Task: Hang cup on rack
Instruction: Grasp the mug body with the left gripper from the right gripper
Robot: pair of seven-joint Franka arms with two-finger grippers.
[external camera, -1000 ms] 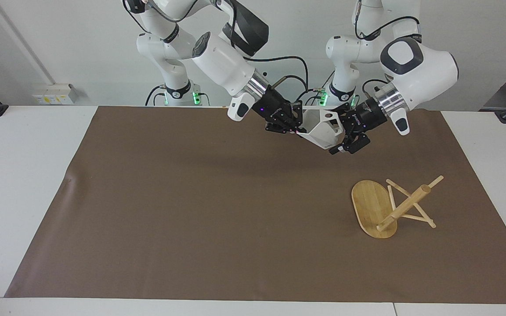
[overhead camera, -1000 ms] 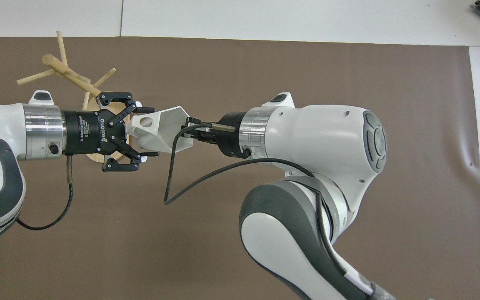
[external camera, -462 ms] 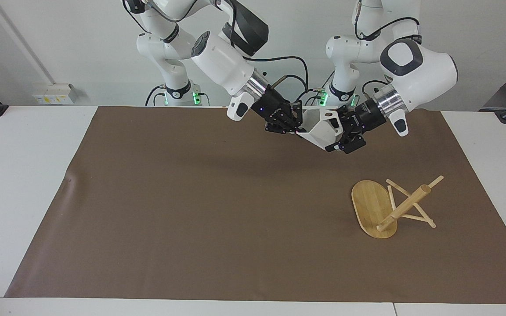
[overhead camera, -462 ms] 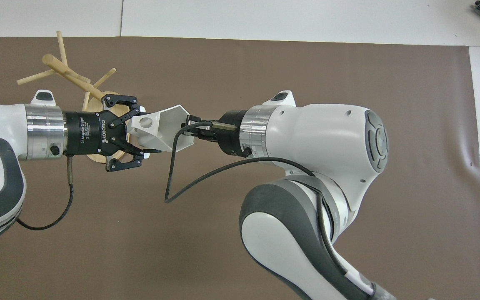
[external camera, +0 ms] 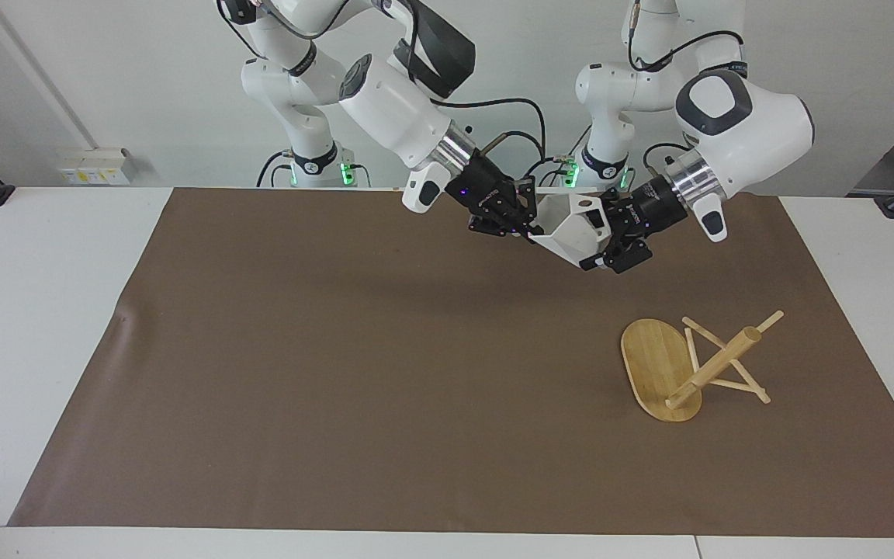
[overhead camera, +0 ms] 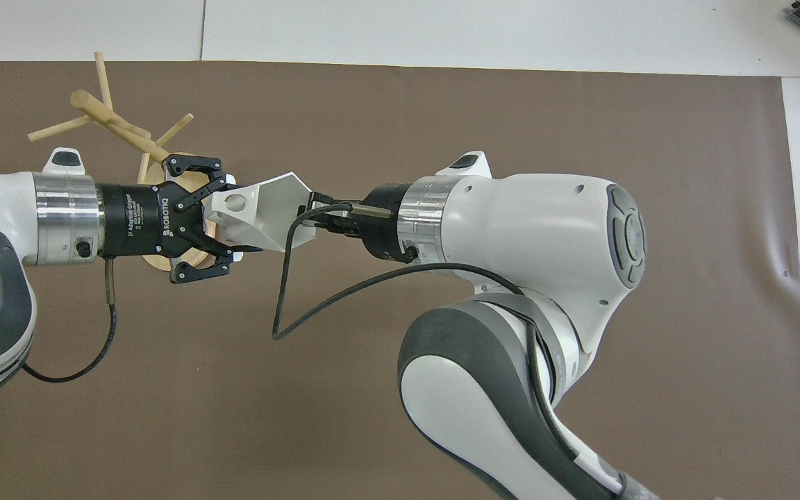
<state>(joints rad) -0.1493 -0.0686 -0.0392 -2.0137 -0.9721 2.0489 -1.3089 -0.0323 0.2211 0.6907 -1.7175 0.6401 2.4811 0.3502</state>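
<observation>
One cup, one rack, two arms, one brown mat on the white desk.

The cup hangs in the air between the two grippers, over the mat at the robots' edge, nearer to the robots than the rack and well apart from it. It is tipped on its side, its hexagonal mouth toward the right gripper and its pierced handle toward the left gripper.

The left gripper has its fingers closed on the cup's handle end, one above and one below the handle block in the overhead view. The right gripper touches the cup at the rim; whether its fingers clamp the wall or stand a little apart from it I cannot tell, since the cup and a black cable hide the tips.

The rack stands upright on the mat, toward the left arm's end of the desk. Its oval base lies flat, and the post rises from the base with thin pegs crossing it, the peg ends all clear of the mat.
</observation>
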